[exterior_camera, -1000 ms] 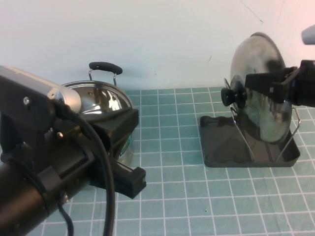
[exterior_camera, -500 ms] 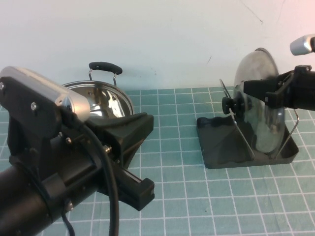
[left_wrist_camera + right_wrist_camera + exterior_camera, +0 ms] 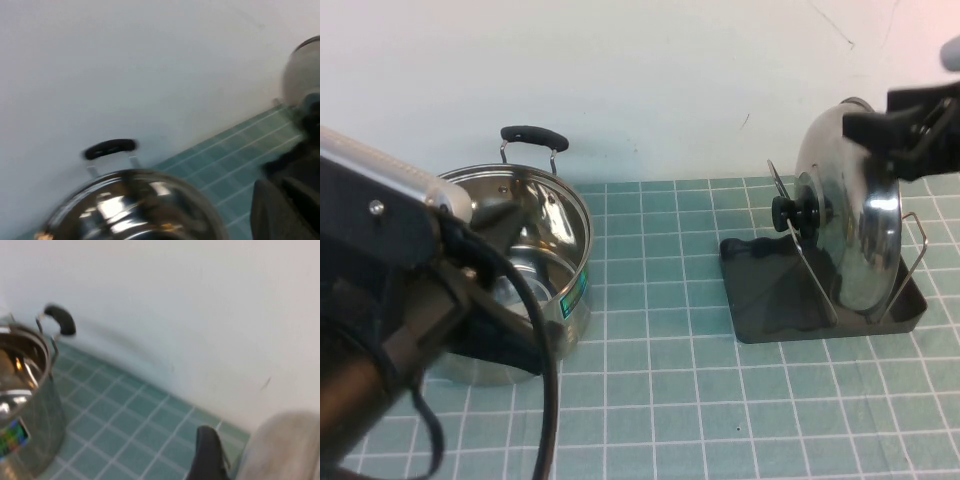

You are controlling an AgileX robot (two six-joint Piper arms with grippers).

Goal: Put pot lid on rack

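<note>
The pot lid (image 3: 855,215) is shiny steel with a black knob (image 3: 798,213). It stands on edge in the wire loops of the dark grey rack (image 3: 775,300), at the right in the high view. My right gripper (image 3: 902,138) is open, just above the lid's top rim and clear of it. In the right wrist view one black finger (image 3: 207,455) shows beside the blurred lid (image 3: 285,450). My left gripper (image 3: 515,290) is open and empty, low in the foreground in front of the pot. Its dark fingers (image 3: 285,210) show in the left wrist view.
A steel pot (image 3: 545,235) with black handles (image 3: 533,134) stands at the left on the green gridded mat (image 3: 670,400); it also shows in the left wrist view (image 3: 130,210) and the right wrist view (image 3: 25,405). A white wall (image 3: 650,80) runs close behind.
My right gripper has let go of the lid and risen above it. The lid has settled lower in the rack. My left arm has pulled back and down towards the left.
</note>
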